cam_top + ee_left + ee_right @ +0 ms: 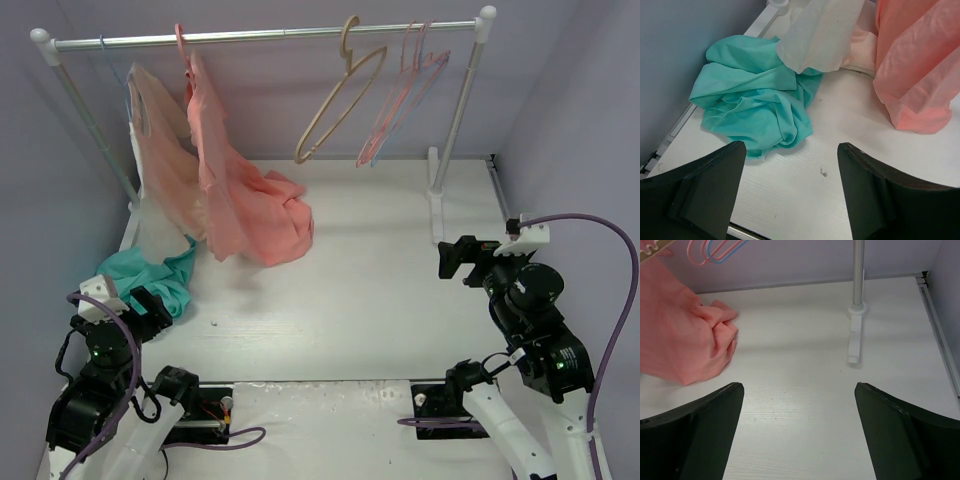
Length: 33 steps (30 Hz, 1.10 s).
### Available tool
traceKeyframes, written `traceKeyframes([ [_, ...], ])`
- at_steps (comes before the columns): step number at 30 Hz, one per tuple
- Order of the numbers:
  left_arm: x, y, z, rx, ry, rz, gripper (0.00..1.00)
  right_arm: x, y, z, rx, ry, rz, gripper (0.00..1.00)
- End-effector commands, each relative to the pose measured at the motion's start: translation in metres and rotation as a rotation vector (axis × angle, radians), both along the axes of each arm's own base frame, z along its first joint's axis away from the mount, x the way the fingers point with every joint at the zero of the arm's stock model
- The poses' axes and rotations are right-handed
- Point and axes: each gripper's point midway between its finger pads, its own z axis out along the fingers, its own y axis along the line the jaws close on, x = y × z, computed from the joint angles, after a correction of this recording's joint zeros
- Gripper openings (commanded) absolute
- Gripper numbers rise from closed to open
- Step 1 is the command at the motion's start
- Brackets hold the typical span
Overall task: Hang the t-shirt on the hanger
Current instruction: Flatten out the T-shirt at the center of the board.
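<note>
Beyond wide-spread left fingers (705, 192), t-shirt (752, 102) lies crumpled, untouched; right fingers (692, 432) also wide

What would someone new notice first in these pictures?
The salmon-pink garment stands out first, hanging from the rail and spilling onto the table left of centre. Next comes the crumpled teal t-shirt at the table's left edge, just ahead of the open left gripper.

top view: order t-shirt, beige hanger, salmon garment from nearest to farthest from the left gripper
1. t-shirt, near left edge, right beside the left gripper
2. salmon garment, hanging left of centre
3. beige hanger, on the rail, far back
</note>
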Motion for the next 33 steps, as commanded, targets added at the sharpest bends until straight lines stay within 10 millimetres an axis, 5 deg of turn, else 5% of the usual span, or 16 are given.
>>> traceKeyframes([
  [1,0.012,0.001,0.006,-0.009,-0.009,0.038,0.74,0.012,0.003,0.020,0.017,-0.071,0.003,1.00],
  [7,0.019,0.008,-0.001,0.006,0.050,0.114,0.74,0.012,0.010,0.022,0.012,-0.079,0.042,1.00],
  [21,0.074,0.000,-0.089,0.029,0.479,0.362,0.75,0.003,0.020,0.033,0.087,-0.112,0.088,1.00],
  [33,0.090,0.036,-0.160,-0.006,0.634,0.524,0.74,-0.019,0.013,0.038,0.078,-0.150,0.091,1.00],
])
